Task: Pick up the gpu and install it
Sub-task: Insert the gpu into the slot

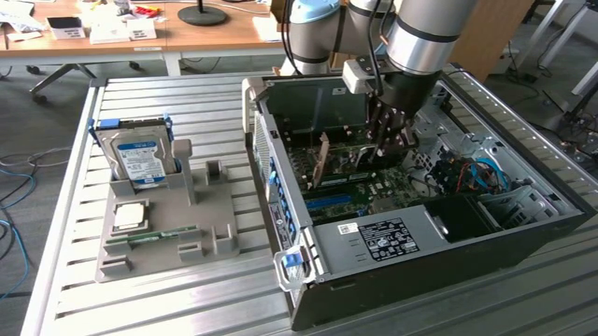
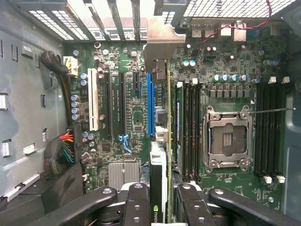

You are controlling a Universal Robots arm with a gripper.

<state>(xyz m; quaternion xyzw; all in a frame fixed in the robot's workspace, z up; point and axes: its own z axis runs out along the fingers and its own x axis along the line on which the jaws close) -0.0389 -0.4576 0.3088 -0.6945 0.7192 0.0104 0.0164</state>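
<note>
The gpu (image 1: 348, 165) stands on edge inside the open computer case (image 1: 523, 231), low over the green motherboard (image 1: 374, 190), its metal bracket toward the case's rear wall. My gripper (image 1: 393, 143) reaches down into the case from above and is shut on it. In the wrist view the gpu (image 2: 162, 141) appears edge-on, running from its bracket (image 2: 160, 40) back to my gripper (image 2: 160, 200). The black fingers (image 2: 138, 202) press it from both sides. It lies along the long blue slot (image 2: 150, 103); whether it is seated there I cannot tell.
A grey holder (image 1: 168, 224) at the exterior view's left carries a silver hard drive (image 1: 140, 157), a processor chip (image 1: 129, 215) and a green memory stick (image 1: 150, 236). Inside the case are the empty processor socket (image 2: 228, 136), black memory slots (image 2: 188, 127) and coloured cables (image 1: 477, 175).
</note>
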